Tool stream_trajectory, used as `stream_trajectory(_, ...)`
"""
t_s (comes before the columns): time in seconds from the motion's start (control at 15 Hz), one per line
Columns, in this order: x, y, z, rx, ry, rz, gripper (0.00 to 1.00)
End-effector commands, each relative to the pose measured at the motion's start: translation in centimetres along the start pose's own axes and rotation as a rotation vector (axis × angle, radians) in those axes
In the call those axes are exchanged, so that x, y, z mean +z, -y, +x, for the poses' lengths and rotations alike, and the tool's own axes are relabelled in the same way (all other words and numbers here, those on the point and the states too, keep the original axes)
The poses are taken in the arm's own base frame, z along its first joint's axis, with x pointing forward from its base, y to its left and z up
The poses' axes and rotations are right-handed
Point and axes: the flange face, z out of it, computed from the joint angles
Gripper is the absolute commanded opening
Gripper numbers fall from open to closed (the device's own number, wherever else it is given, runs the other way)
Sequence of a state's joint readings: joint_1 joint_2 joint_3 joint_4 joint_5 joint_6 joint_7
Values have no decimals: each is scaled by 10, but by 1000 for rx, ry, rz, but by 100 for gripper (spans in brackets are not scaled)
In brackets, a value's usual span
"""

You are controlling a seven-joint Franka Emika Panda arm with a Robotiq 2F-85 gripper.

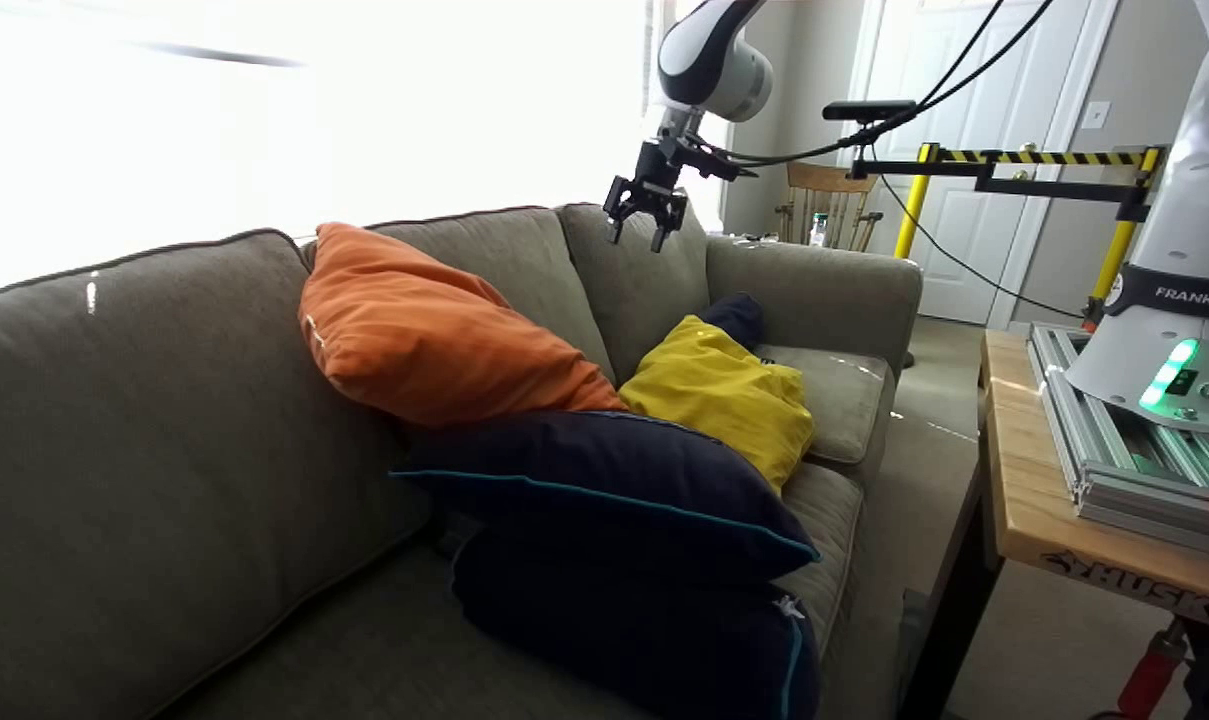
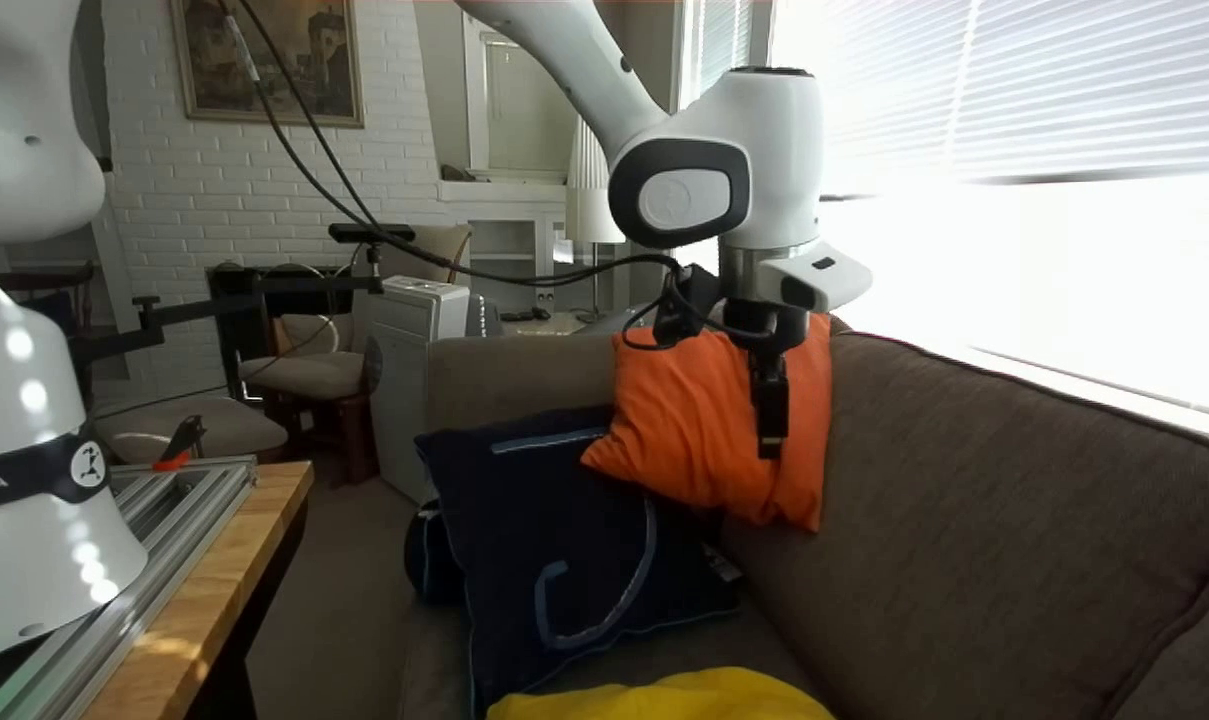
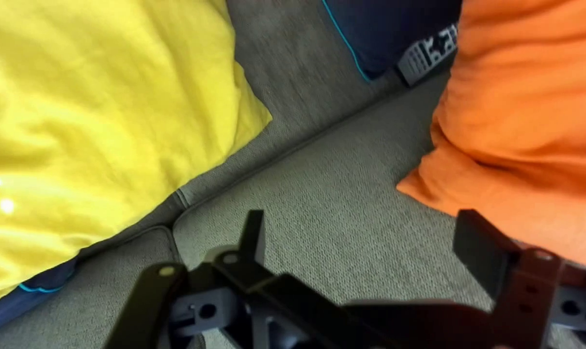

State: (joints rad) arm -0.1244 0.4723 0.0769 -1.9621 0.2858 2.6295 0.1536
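Note:
My gripper (image 1: 636,240) is open and empty, held in the air above the sofa's backrest side with its fingers pointing down. It also shows in an exterior view (image 2: 772,445) and the wrist view (image 3: 361,215), where grey backrest fabric lies between the spread fingers. An orange pillow (image 1: 444,340) leans on the backrest; in the wrist view it (image 3: 530,135) is beside the right finger. A yellow pillow (image 1: 724,395) lies on the seat, at the left in the wrist view (image 3: 103,121). Navy pillows with blue piping lie stacked nearer (image 1: 604,470) and one (image 1: 739,315) is partly behind the yellow pillow.
The grey sofa (image 1: 164,420) runs below a bright window (image 2: 1044,240). A wooden table (image 1: 1014,500) carries the robot base. Cables hang along the arm. A camera (image 1: 869,110) on a black bracket stands beside it. A lamp (image 2: 592,200) stands past the sofa's end.

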Motion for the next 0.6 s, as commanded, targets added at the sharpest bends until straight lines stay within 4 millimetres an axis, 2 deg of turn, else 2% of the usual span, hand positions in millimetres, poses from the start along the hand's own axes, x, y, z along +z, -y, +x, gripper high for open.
stream_trajectory(0.0,-15,-17,-31,-178,81,-39,100)
stream_trajectory(0.53,-23,-24,-61,-533,164,-140,100)
